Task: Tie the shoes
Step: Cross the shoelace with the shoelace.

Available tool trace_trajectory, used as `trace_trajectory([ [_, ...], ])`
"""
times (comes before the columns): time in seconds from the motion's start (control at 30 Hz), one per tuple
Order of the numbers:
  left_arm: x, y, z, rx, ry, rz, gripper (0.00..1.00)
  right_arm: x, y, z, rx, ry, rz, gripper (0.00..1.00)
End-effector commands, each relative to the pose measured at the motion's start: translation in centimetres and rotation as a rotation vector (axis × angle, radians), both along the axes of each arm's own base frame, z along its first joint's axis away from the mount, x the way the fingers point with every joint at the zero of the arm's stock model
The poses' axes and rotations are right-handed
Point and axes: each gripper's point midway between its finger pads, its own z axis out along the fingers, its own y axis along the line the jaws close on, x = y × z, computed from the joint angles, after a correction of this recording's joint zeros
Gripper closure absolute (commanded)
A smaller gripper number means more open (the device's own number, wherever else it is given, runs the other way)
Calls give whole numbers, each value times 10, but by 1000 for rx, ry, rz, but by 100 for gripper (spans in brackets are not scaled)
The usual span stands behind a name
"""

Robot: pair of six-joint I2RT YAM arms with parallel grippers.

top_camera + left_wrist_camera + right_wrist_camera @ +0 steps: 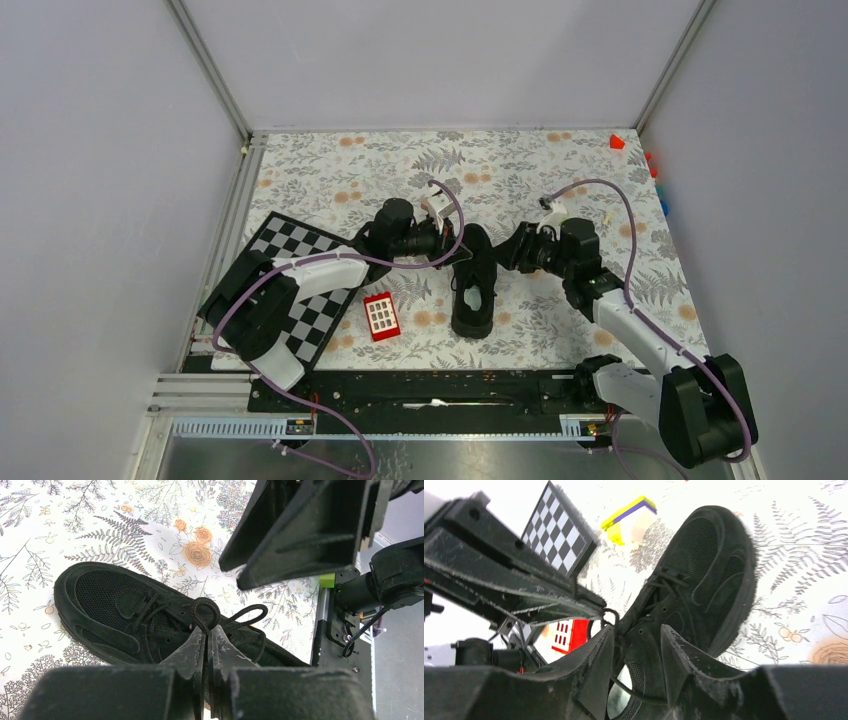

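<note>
Left tool [206,631] is clenched on a loop of lace [205,611], held just above the sneaker [110,605] lying beneath it on the bench [30,540]. Right tool [634,640] faces it, jaws apart, gripping nothing. A second loop [250,612] lies slack beside — no bow knotted yet, so most of the tying remains.

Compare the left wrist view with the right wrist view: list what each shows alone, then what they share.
Left wrist only: a small lime-green piece by the black rail. Right wrist only: the checkerboard, a red block and a yellow-and-purple block. Both: the black sneaker on the floral cloth, with the left gripper shut on a lace loop and the right gripper open beside it.
</note>
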Motion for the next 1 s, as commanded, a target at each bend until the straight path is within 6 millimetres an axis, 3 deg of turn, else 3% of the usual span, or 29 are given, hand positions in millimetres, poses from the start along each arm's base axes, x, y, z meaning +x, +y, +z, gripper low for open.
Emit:
trace_trajectory([
  [0.0,7,-7,27,-55,-85,-11,100,13,-14,5,54,-1,-87,63],
  [0.1,7,-7,27,-55,-85,-12,100,11,-10,-7,75,52,-58,74],
  [0.27,7,-6,27,-55,-85,-11,100,7,10,-9,151,99,63,76],
  [0.97,7,-6,26,-49,-85,-11,100,-17,27,5,201,89,272,77],
])
